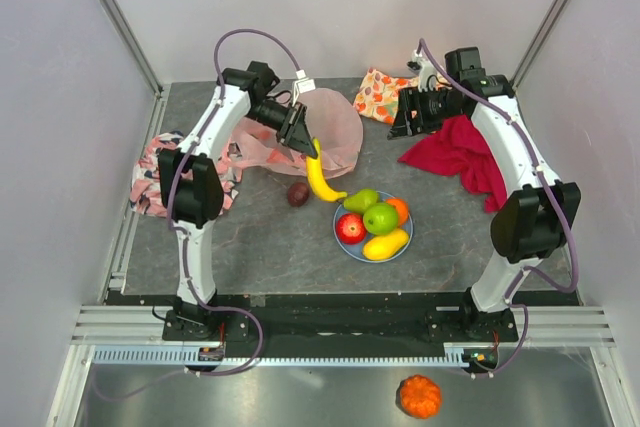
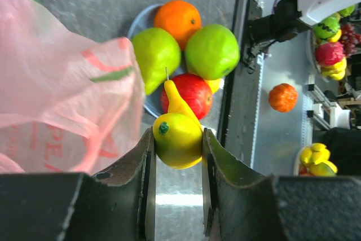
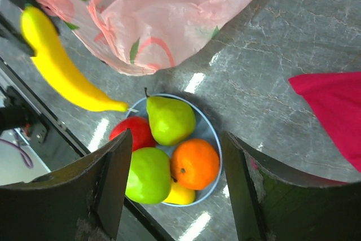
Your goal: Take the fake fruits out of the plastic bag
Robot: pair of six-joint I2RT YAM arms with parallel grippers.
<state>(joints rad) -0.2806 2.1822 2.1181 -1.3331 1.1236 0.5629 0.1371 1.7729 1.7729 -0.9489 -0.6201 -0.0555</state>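
My left gripper (image 1: pixel 298 133) is shut on the blunt end of a yellow banana (image 1: pixel 321 176), which hangs in the air between the pink plastic bag (image 1: pixel 335 127) and the blue plate (image 1: pixel 343 247). In the left wrist view both fingers press on the banana (image 2: pixel 177 136), with the bag (image 2: pixel 56 83) at the left. On the plate lie a green pear (image 1: pixel 361 200), a green apple (image 1: pixel 381 218), an orange (image 1: pixel 399 209), a red apple (image 1: pixel 350 228) and a yellow fruit (image 1: pixel 386 244). A dark purple fruit (image 1: pixel 298 194) rests on the table. My right gripper (image 1: pixel 405 123) hovers open and holds nothing.
A red cloth (image 1: pixel 460 152) lies under the right arm. A fruit-print orange cloth (image 1: pixel 380 94) is at the back. A pink-and-black patterned cloth (image 1: pixel 160 172) lies at the left edge. A small orange pumpkin (image 1: pixel 419 396) sits on the front shelf.
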